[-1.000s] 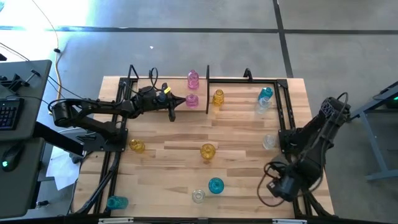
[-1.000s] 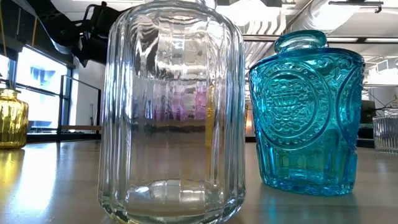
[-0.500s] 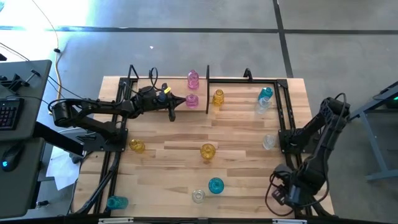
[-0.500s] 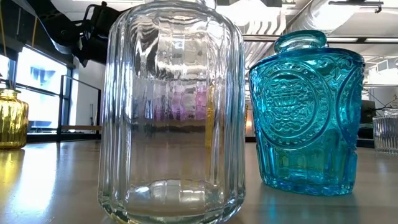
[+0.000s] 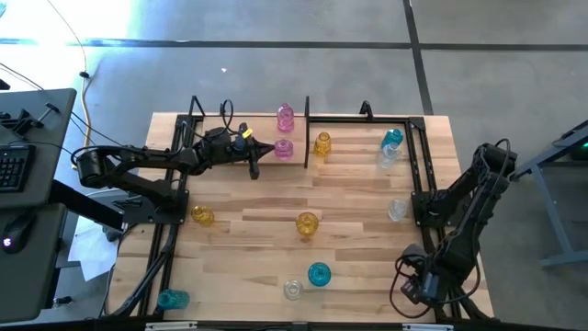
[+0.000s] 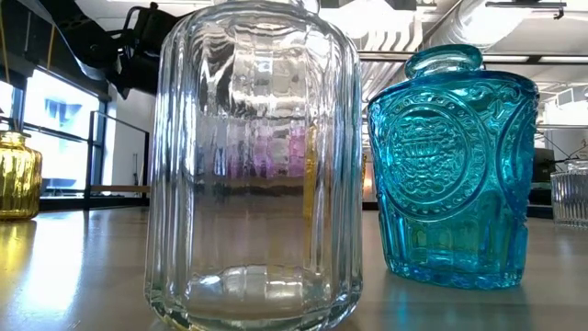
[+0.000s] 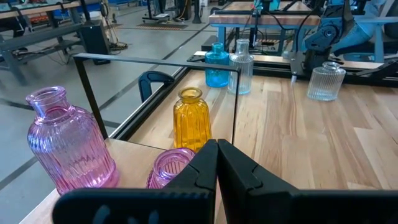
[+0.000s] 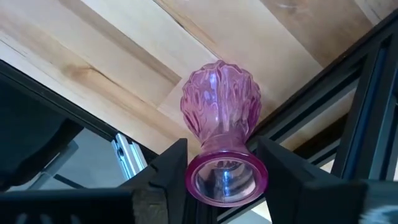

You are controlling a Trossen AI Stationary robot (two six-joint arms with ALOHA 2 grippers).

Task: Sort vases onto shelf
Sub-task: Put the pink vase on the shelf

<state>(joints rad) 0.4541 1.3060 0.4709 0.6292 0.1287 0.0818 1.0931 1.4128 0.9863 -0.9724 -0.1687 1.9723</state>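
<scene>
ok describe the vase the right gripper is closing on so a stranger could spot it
Find the table's near right corner, where the right gripper hangs by the black frame. Between its fingers sits a pink vase, gripped around the flared neck. The teal vase and clear vase nearby stand free on the table.

Grey concrete floor (image 5: 276, 55), ceiling ducts (image 6: 514, 28).

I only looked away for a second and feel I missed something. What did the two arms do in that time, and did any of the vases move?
The right gripper dropped toward the table's near right corner, then stopped; its fingers are narrowing around the neck of a pink vase there. The left gripper, shut, stayed beside the pink vases on the shelf. The vases out on the table did not move.
</scene>
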